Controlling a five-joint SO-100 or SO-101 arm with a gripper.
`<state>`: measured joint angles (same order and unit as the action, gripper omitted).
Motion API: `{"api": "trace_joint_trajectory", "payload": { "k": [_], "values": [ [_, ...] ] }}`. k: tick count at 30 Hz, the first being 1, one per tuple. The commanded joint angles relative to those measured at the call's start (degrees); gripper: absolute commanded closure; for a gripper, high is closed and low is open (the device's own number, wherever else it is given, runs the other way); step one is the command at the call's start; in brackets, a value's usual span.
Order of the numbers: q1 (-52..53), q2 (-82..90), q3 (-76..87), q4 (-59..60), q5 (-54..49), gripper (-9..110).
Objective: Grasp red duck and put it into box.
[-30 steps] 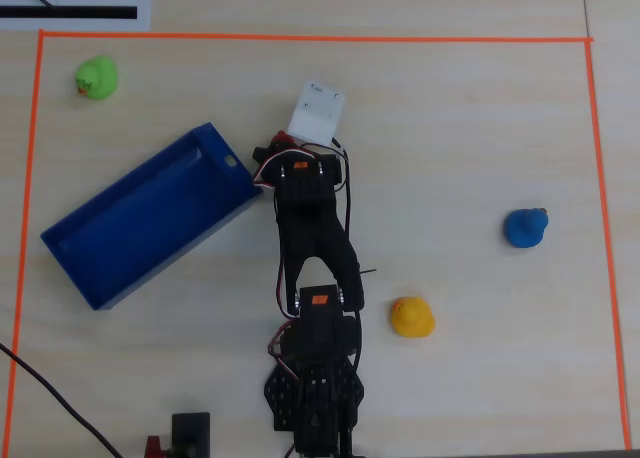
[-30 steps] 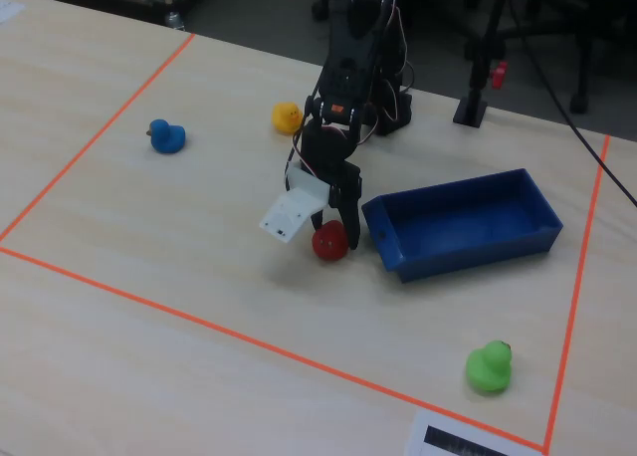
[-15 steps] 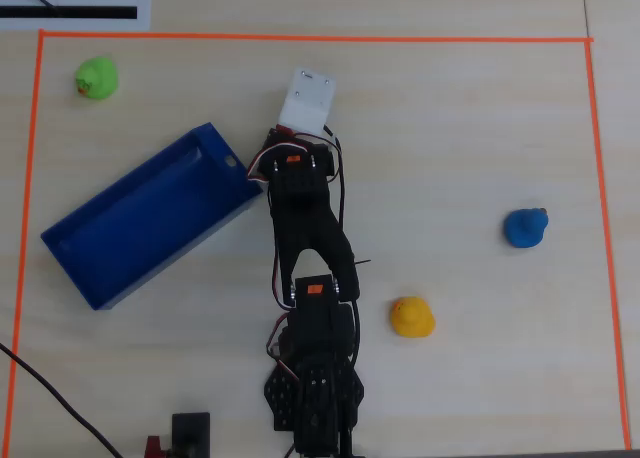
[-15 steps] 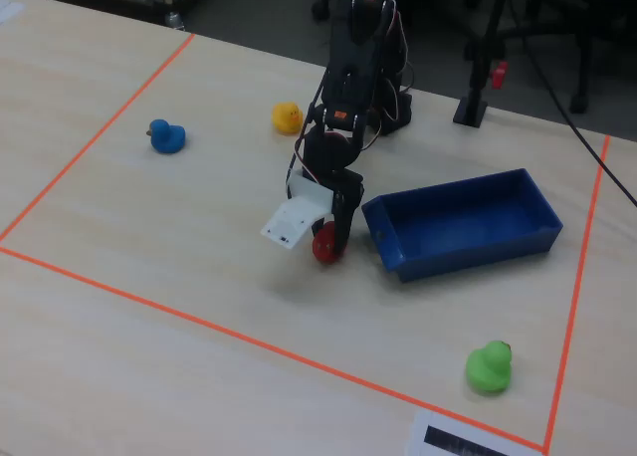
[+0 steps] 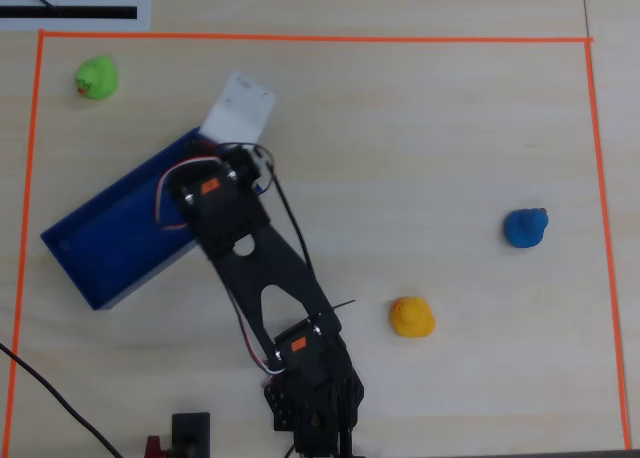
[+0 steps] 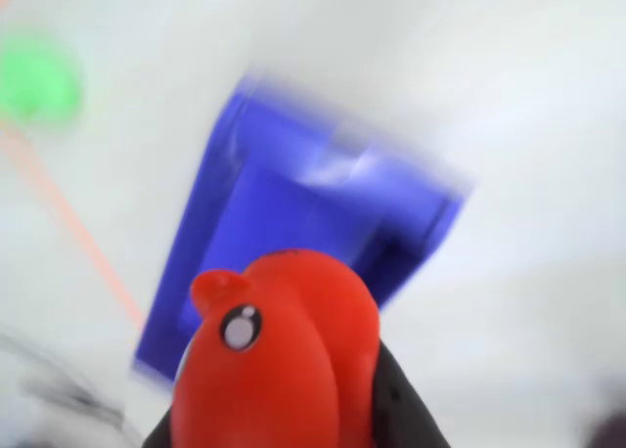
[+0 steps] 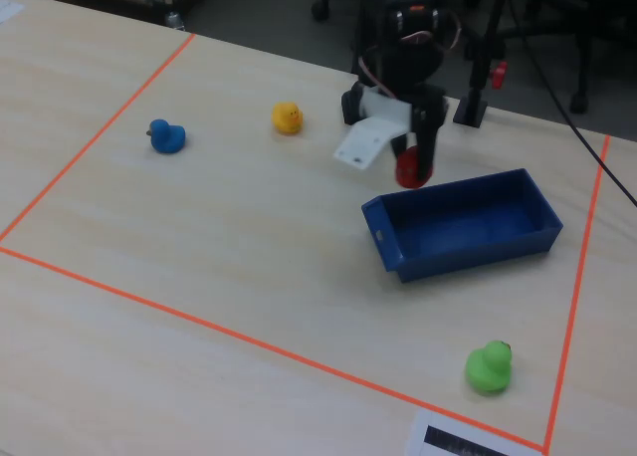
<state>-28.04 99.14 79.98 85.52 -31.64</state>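
The red duck (image 6: 279,360) fills the lower middle of the wrist view, held between the black fingers of my gripper (image 6: 284,419). In the fixed view the red duck (image 7: 409,167) hangs in my gripper (image 7: 403,165) just above the far long rim of the dark blue box (image 7: 478,247), near that view's left end. In the overhead view the arm hides the duck, and my gripper (image 5: 225,148) is over the right end of the box (image 5: 105,233). The box (image 6: 313,213) lies open and empty ahead of the duck.
A green duck (image 5: 97,78) (image 7: 489,367) sits beyond the box near the tape corner. A yellow duck (image 5: 411,317) (image 7: 287,117) and a blue duck (image 5: 525,228) (image 7: 167,135) sit on the table's other side. Orange tape (image 5: 300,38) borders the area.
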Motion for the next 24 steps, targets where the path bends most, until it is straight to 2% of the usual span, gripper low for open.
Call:
{"api": "trace_joint_trajectory", "payload": {
  "k": [1,6,12,20,24],
  "values": [
    [-10.20,0.26,-5.63,4.48,5.19,101],
    [-17.84,-6.86,-3.96,2.64,10.46,101],
    [-17.49,-14.41,-2.46,-5.54,13.01,100],
    [-11.07,-16.26,-6.15,-3.43,4.13,63],
    [-6.33,-8.79,-2.46,-3.43,-0.79,67]
  ]
}}
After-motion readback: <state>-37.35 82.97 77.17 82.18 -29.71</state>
